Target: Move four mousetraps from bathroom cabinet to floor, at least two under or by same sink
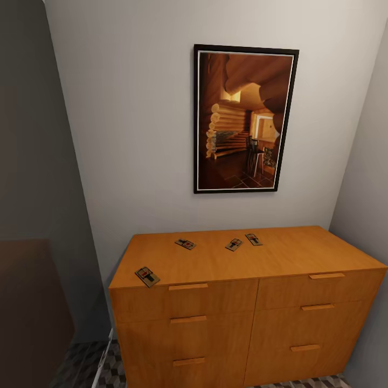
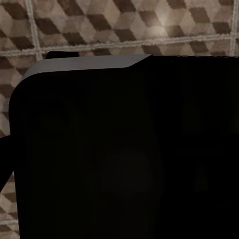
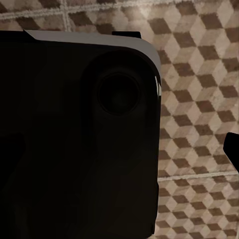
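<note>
Four mousetraps [image 1: 147, 276] lie on the cabinet [image 1: 242, 302] top. I should approach squarely, then reach for the front-left trap first. My grippers' state: both empty.

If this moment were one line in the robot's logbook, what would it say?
stage: facing cabinet | mousetraps: four on cabinet top | none on bathroom floor yet

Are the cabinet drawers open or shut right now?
Shut: every drawer front on the cabinet sits flush. The four mousetraps lie on top.
</note>
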Controlling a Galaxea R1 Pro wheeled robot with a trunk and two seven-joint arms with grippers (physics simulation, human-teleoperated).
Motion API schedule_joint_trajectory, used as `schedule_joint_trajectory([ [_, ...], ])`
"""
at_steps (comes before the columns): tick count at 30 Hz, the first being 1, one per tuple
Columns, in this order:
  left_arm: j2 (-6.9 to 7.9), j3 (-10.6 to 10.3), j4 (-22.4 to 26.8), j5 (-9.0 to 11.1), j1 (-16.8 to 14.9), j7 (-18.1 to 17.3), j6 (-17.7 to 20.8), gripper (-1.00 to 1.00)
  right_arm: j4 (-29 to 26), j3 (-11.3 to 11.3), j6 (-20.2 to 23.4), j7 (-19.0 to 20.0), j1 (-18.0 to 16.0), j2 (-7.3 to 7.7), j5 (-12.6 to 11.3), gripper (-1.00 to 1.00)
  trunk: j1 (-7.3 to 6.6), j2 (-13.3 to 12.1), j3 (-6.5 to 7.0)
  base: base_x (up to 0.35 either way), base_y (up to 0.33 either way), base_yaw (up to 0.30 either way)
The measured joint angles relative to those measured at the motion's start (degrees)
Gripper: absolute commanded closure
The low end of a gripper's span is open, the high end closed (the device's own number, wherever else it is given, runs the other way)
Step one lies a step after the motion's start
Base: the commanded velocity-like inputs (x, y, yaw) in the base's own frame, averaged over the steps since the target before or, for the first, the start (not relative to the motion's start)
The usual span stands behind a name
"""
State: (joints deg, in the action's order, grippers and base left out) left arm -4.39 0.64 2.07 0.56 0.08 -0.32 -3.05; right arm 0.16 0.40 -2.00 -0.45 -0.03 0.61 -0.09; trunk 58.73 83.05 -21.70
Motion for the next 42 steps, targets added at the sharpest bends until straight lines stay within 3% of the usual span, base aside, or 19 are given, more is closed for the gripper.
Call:
schedule_joint_trajectory([
  [42, -0.08, 0.01, 0.17, -0.05, 0.0, 0.53, -0.08, -1.0, 0.0, 0.0, 0.01, -0.01, 0.02, 0.0, 0.09, -1.0, 0.0, 0.0, 0.0, 0.0, 0.0, 0.0],
])
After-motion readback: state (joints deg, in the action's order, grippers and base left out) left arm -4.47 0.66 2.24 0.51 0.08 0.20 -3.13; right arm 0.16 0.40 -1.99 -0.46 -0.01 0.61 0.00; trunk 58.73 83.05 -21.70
